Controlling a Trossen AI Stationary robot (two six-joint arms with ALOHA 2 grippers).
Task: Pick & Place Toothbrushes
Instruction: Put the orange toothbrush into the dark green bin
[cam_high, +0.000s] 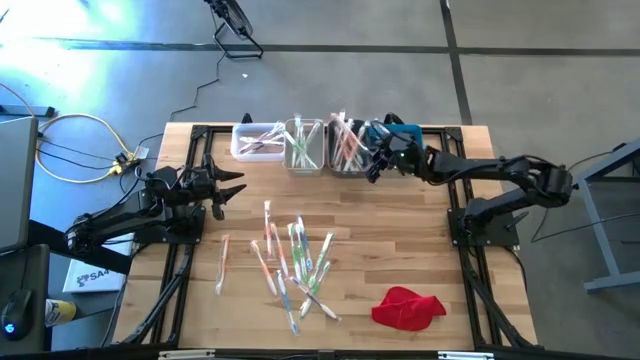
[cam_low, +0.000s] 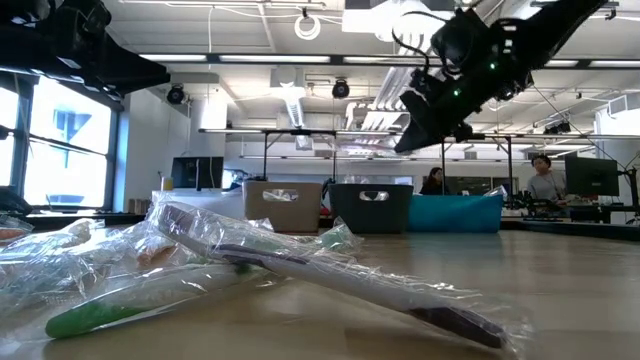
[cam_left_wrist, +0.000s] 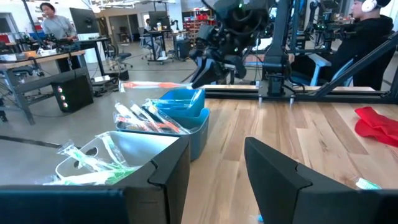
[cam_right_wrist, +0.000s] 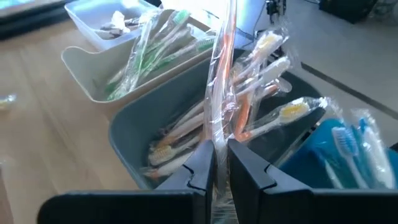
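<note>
My right gripper (cam_high: 372, 166) hovers at the far edge over the grey bin (cam_high: 347, 158) and is shut on an orange toothbrush (cam_right_wrist: 222, 68) in a clear wrapper. The grey bin (cam_right_wrist: 134, 134) holds more orange-handled toothbrushes. A loose pile of wrapped toothbrushes (cam_high: 295, 262) lies flat on the middle of the table. My left gripper (cam_high: 228, 190) waits open at the table's left side, with nothing between its fingers (cam_left_wrist: 171, 171). My right gripper pinches the wrapped orange toothbrush near one end (cam_right_wrist: 219, 140) between its two fingers. The toothbrush runs on past the fingertips, roughly in line with the fingers, which slant down from the table's right. It is lifted clear above the grey bin (cam_left_wrist: 155, 85).
Four bins stand in a row at the far edge: white (cam_high: 255, 140), beige (cam_high: 303, 146) with green brushes, grey, and blue (cam_high: 398, 132) with blue brushes. A red cloth (cam_high: 408, 307) lies near the front right. People sit at desks beyond the table (cam_low: 545, 180).
</note>
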